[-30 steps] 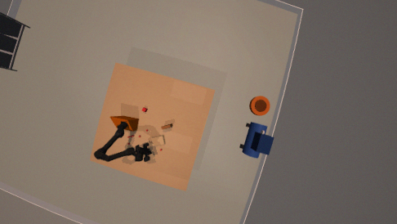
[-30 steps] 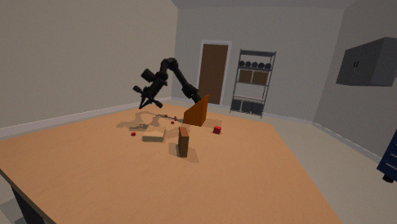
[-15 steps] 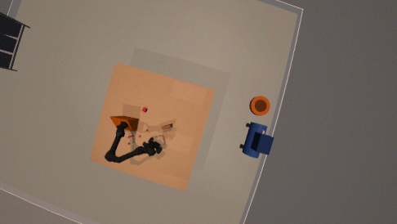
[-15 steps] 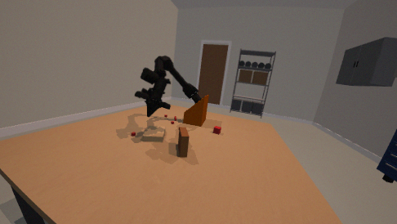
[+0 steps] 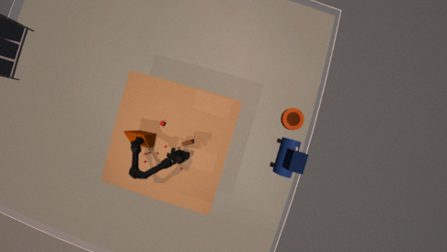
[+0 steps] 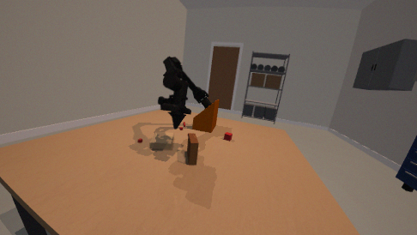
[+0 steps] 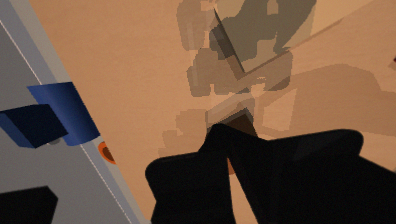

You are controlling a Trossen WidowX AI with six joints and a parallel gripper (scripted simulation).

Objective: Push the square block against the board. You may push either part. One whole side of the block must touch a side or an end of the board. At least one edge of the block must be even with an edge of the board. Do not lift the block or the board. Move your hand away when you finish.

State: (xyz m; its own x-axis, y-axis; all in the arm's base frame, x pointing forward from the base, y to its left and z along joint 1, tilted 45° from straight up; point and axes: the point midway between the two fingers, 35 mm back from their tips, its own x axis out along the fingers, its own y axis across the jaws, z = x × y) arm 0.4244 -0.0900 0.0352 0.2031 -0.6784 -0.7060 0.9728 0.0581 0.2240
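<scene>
The square block (image 6: 162,143) (image 7: 233,106) is a flat tan tile on the table (image 6: 86,184), lying in the arm's shadow. The board (image 6: 192,148) (image 5: 188,143) is a brown slab standing on its edge a short way to the right of the block, apart from it. In the wrist view the board (image 7: 227,45) shows as a dark strip on the near side of the block. My gripper (image 6: 177,125) (image 5: 183,155) (image 7: 217,127) is shut and empty. It points down, just above the block's far side. In the overhead view it covers most of the block.
An orange wedge (image 6: 207,117) (image 5: 143,136) stands by the arm's base. A red cube (image 6: 227,136) (image 5: 163,123) and small red bits (image 6: 140,140) lie on the table. A blue cabinet (image 5: 289,157) (image 7: 55,117) and an orange bin (image 5: 292,119) stand on the floor.
</scene>
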